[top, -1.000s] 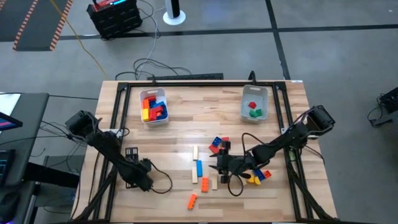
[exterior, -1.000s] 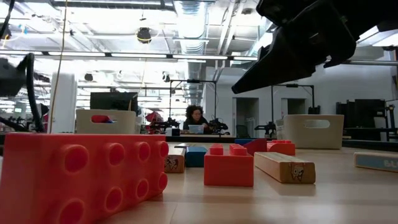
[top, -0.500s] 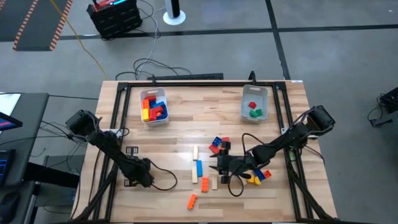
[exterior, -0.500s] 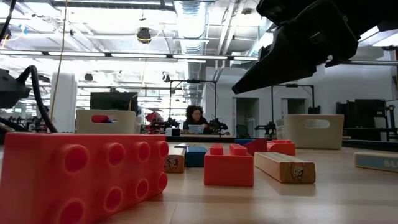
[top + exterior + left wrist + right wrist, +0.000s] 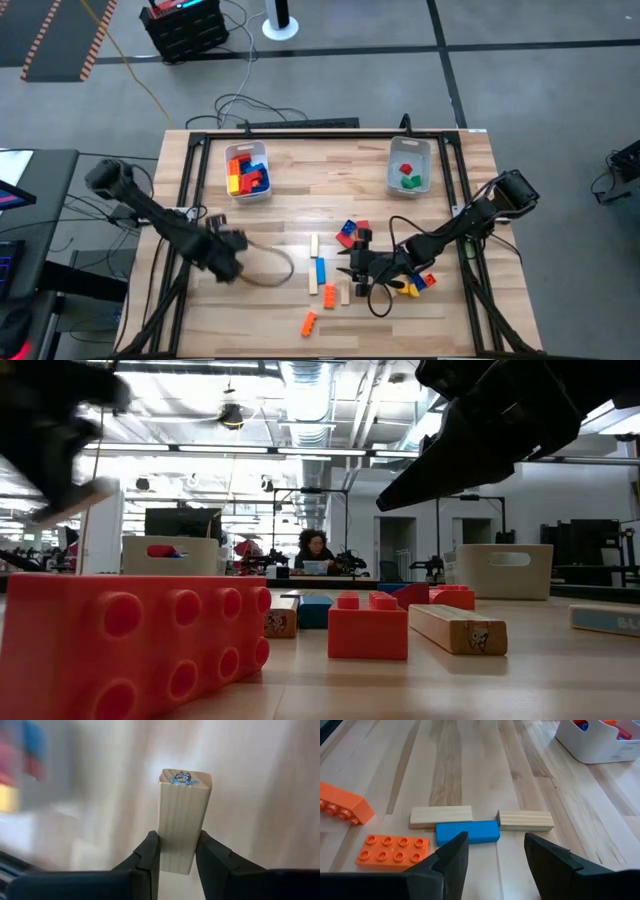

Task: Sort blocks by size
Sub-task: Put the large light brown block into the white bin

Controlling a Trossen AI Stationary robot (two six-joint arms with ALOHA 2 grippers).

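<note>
While its fingers (image 5: 150, 852) clamp a tan wooden bar (image 5: 183, 817), the left gripper (image 5: 226, 243) hangs above the table's (image 5: 300, 180) left half | right gripper (image 5: 495, 851): jaws apart, empty, low over the blue bar (image 5: 467, 831) | loose blocks (image 5: 330, 270) mid-table.

Wooden table (image 5: 300, 200) with loose blocks (image 5: 320, 272), two bins (image 5: 409, 167).

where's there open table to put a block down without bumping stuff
Bare wood lies between the left bin and the right bin, and along the table's left side beyond the left hand. It is crowded mid-table, around the right hand and loose blocks.
</note>
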